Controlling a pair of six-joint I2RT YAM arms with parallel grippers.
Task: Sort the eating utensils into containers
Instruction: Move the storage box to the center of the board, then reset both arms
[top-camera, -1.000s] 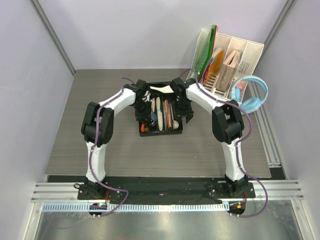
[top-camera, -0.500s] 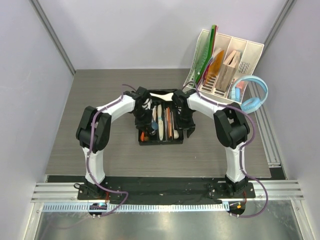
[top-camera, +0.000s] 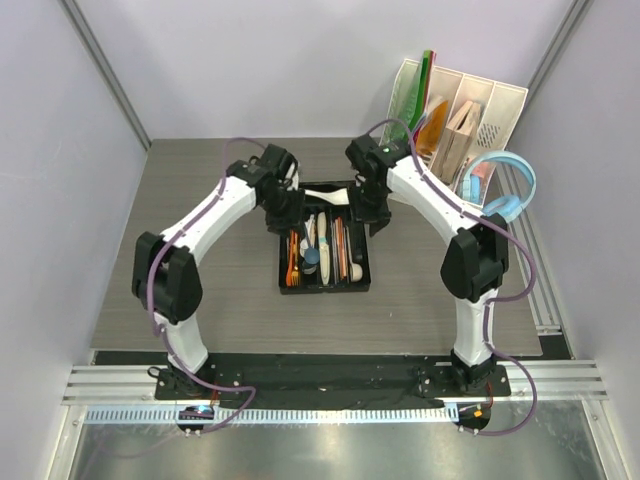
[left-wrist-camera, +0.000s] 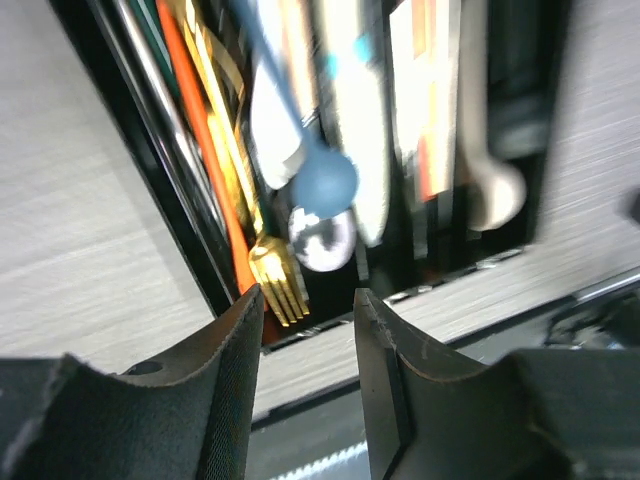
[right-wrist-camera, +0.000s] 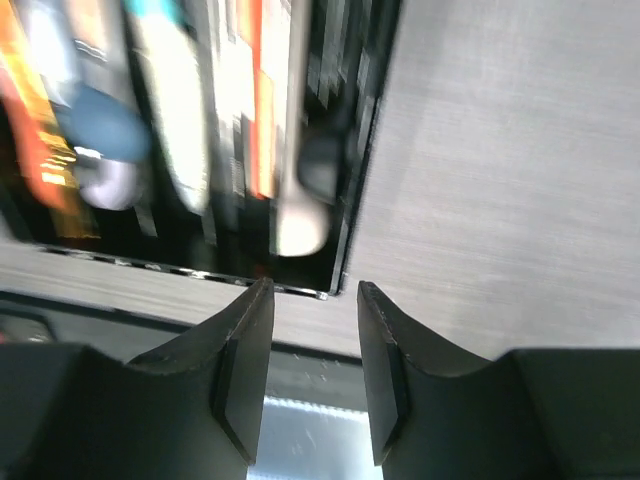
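The black cutlery tray (top-camera: 361, 277) lies mid-table with several utensils in its long compartments: an orange piece (top-camera: 292, 257), a white spoon (top-camera: 318, 235), wooden chopsticks (top-camera: 341, 245). A white ceramic spoon (top-camera: 325, 195) lies across its far end. My left gripper (top-camera: 287, 212) is open and empty above the tray's far left corner. My right gripper (top-camera: 374, 210) is open and empty above the far right corner. The left wrist view shows a gold fork (left-wrist-camera: 275, 285), a blue spoon (left-wrist-camera: 325, 180) and a steel spoon (left-wrist-camera: 322, 238). The right wrist view shows the tray's corner (right-wrist-camera: 340, 275), blurred.
A white slotted file organiser (top-camera: 455, 130) stands at the back right with light-blue headphones (top-camera: 505, 195) beside it. Grey walls close the left and right sides. Metal rails (top-camera: 320, 385) run along the near edge.
Both arms have lifted and pulled back toward the tray's far end. The tray now lies a little nearer the front, with its contents more exposed.
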